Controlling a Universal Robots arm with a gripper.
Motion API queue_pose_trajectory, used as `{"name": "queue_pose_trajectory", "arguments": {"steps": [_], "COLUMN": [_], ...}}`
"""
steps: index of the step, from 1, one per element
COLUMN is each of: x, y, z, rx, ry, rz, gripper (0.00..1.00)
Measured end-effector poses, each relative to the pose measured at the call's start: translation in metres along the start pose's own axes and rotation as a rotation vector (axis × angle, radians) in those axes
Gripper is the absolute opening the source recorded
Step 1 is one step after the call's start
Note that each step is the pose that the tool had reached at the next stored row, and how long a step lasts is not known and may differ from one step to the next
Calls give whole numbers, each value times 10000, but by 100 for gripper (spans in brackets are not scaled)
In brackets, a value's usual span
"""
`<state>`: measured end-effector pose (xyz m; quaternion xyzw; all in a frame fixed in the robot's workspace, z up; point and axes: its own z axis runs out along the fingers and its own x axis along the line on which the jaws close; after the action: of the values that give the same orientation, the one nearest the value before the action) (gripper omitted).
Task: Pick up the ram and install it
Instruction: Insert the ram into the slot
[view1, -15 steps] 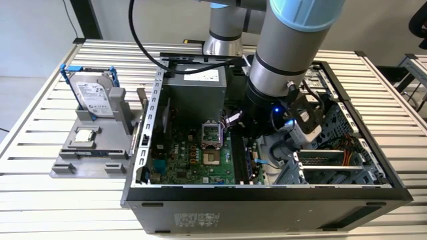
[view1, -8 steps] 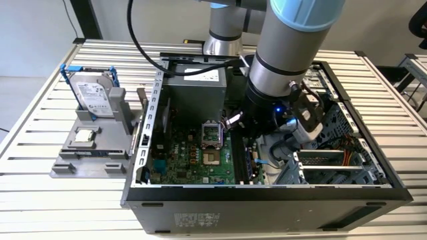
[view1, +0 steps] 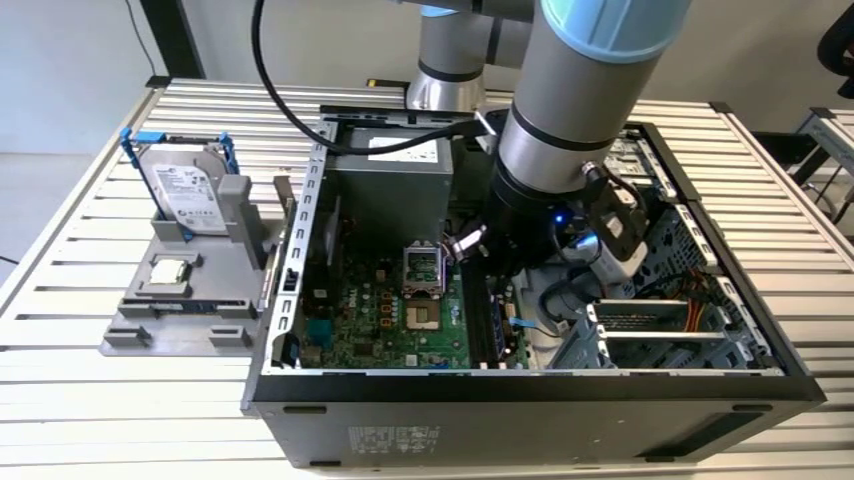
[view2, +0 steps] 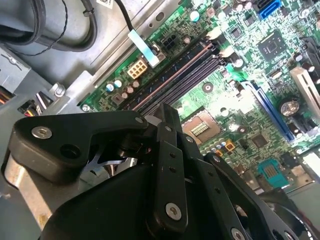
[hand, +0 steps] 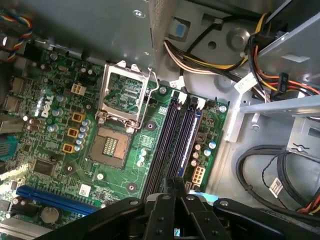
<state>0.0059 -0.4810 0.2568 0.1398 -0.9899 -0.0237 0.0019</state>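
The arm (view1: 567, 110) is a thick grey tube with a pale blue band at its upper joint and a dark ring lower down. Its wrist (view1: 534, 225) is black, with a small blue light glowing on it. A black cable (view1: 287, 105) loops down from above and runs to the wrist. In both wrist views the gripper (view2: 167, 117) is matte black, built of flat linked bars and rounded plates joined by silver screws (view2: 41, 132) and round pivots, with bare metal showing behind one plate.
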Motion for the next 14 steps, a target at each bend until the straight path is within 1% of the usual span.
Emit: {"name": "queue_pose_trajectory", "arguments": {"steps": [2, 5, 9, 14], "x": [0, 0, -1, -25], "y": [0, 0, 0, -6], "z": [0, 0, 0, -4], "rx": [0, -2, -3, -4], "ry": [12, 33, 44, 62], "rz": [-234, -696, -1224, -1611], "gripper": [0, 0, 0, 0]}}
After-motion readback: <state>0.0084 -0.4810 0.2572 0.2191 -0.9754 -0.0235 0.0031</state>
